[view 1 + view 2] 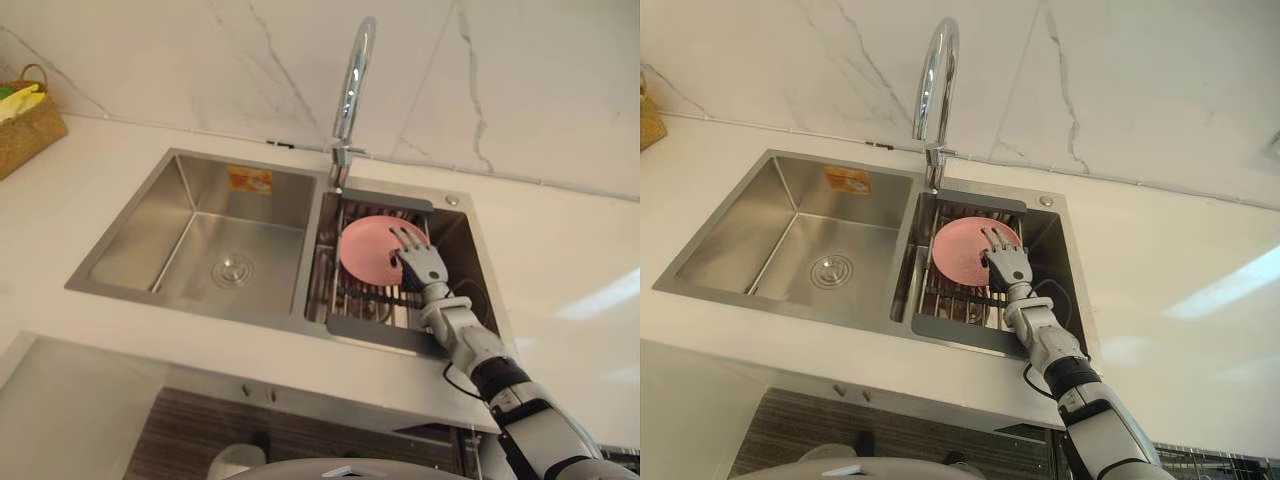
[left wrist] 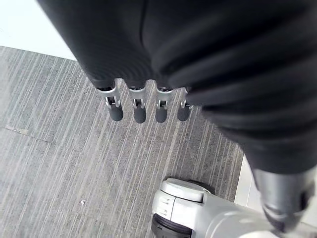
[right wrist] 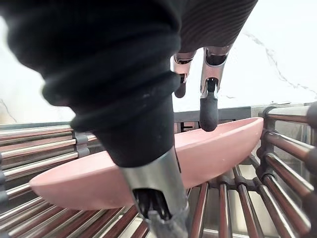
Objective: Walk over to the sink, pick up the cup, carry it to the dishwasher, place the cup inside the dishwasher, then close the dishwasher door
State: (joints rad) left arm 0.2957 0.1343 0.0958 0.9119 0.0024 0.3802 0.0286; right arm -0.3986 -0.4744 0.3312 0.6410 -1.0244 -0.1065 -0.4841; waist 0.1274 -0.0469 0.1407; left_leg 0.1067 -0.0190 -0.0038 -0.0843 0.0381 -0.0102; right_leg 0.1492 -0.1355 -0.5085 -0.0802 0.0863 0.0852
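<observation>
I'm working the pick-up step: my right hand is hovering over the pink dish on the rack in the sink's right basin, fingers straight and spread, gripping nothing. Next it's needing to curl round the rim. My left hand is hanging open.

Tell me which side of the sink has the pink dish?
The right basin, the smaller one with the wire rack. The pink dish lies on that rack under the right hand. The left basin has no rack or dish.
</observation>
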